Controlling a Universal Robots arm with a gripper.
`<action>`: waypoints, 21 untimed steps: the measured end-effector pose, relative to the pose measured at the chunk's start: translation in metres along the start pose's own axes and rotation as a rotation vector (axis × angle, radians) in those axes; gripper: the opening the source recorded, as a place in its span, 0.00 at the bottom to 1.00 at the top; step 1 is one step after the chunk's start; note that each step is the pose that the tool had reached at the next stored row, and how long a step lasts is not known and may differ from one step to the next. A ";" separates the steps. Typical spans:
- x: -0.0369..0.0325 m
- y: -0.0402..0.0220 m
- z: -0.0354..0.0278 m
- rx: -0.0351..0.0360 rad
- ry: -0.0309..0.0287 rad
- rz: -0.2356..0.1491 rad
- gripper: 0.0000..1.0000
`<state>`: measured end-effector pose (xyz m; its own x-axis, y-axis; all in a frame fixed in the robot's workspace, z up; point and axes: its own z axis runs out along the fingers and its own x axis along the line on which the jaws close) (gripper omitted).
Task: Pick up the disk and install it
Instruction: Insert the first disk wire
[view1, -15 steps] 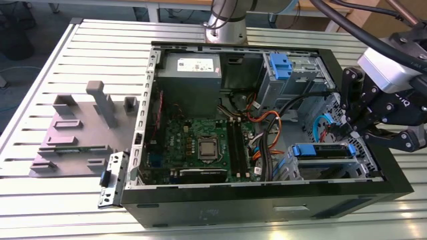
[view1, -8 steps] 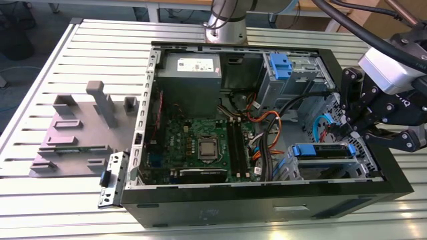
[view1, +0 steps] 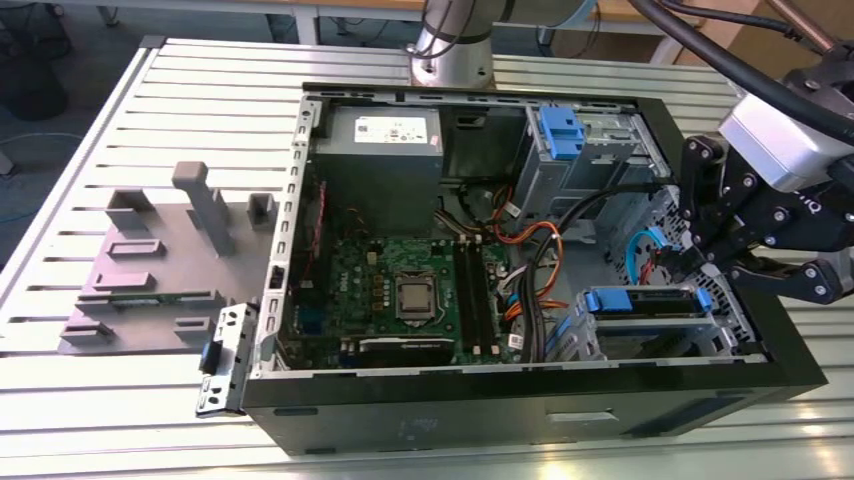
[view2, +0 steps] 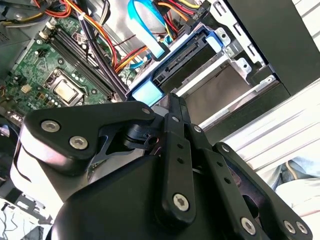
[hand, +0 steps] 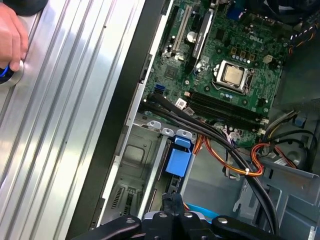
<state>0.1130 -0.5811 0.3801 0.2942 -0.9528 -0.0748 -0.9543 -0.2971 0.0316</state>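
Observation:
The disk lies in the drive bay at the near corner of the open computer case, on the exterior view's right. Its blue carrier handle faces the motherboard, and its dark metal body rests between the bay rails. The first wrist view shows the same blue handle at the bay's mouth. My gripper hovers just above that bay, over the case's wall. In both wrist views its fingertips meet with nothing between them. It is shut and close above the disk's handle end.
Orange, black and blue cables run beside the bay. The motherboard and grey power supply fill the case's other side. A second blue carrier sits in the far bay. A grey fixture stands on the slatted table. A hand rests on the table.

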 end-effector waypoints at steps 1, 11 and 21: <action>0.0000 0.0000 0.0000 -0.0002 0.0001 -0.003 0.11; 0.0000 0.0000 0.0001 -0.0022 0.0009 -0.030 0.11; 0.0000 0.0000 0.0001 -0.0043 0.0019 -0.058 0.11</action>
<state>0.1130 -0.5811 0.3800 0.3486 -0.9343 -0.0748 -0.9356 -0.3517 0.0316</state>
